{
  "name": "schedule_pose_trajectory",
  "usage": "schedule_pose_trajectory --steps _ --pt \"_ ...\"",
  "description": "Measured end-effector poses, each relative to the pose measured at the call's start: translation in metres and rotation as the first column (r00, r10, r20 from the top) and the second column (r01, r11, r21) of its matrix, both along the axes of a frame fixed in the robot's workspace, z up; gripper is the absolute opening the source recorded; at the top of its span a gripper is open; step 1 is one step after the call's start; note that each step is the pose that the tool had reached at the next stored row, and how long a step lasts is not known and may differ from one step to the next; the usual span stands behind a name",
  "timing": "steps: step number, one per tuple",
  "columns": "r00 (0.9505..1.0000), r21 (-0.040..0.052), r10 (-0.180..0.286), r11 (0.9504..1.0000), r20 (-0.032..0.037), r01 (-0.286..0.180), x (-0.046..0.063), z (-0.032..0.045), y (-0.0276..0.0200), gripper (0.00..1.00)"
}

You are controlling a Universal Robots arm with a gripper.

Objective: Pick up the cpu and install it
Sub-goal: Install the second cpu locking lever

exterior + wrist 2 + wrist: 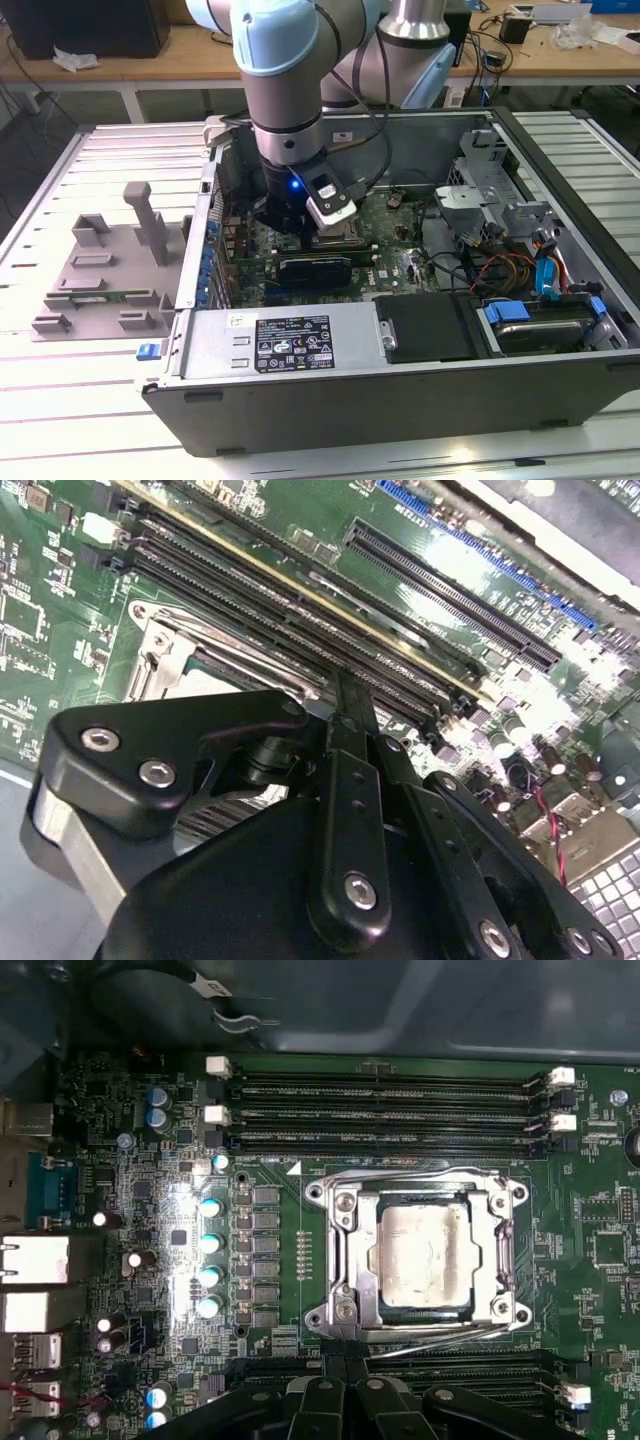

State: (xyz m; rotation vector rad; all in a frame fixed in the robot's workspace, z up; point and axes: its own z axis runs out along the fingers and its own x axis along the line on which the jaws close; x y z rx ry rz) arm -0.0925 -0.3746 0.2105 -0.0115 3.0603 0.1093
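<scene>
Exterior view first: the arm reaches down into the open computer case [330, 340], which lies on its side so the motherboard [395, 262] faces up toward the tool. The gripper [300, 228] hangs low over the board, just above the socket area, with the long black expansion card [313, 268] lying just beyond it on the side nearer the case's front wall. A grey fixture tray [100, 275] sits well apart from the tool, outside the case on the exterior view's left; I judge it to be a staging place for parts.

Second wrist view: the black linkage of the gripper [345, 695] comes together into one narrow tip, so the fingers look drawn tight together with nothing visibly between them. That tip hovers close over the memory slots [300, 610], and the metal socket frame [175, 655] lies just beside and partly under the tool's body.

First wrist view: the cpu [422, 1255], silver-grey with a smeared top, sits squarely inside the socket frame [345, 1250], directly ahead of the gripper [345, 1372]. The frame's plate lies flat around the chip, and a thin wire lever [440, 1342] runs between frame and fingertips. Judging from this, the chip already lies in its seat, and the closed tip looks posed to press or work the lever rather than carry anything.
</scene>
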Motion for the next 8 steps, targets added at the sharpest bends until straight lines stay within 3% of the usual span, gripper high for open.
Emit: schedule_pose_trajectory --steps 3,5,6,8 --pt "1.0000 0.0180 0.008 0.9998 0.0015 -0.008 -0.001 0.0000 -0.0037 0.11" --pt "0.9998 0.0640 0.018 0.9978 0.0029 -0.018 -0.001 0.0000 -0.0060 0.11" --pt "0.9998 0.0748 0.022 0.9970 0.0034 -0.022 -0.002 -0.0002 -0.0079 0.11" --pt "0.9996 0.0823 0.027 0.9962 0.0036 -0.027 -0.002 -0.0002 -0.0142 0.11"
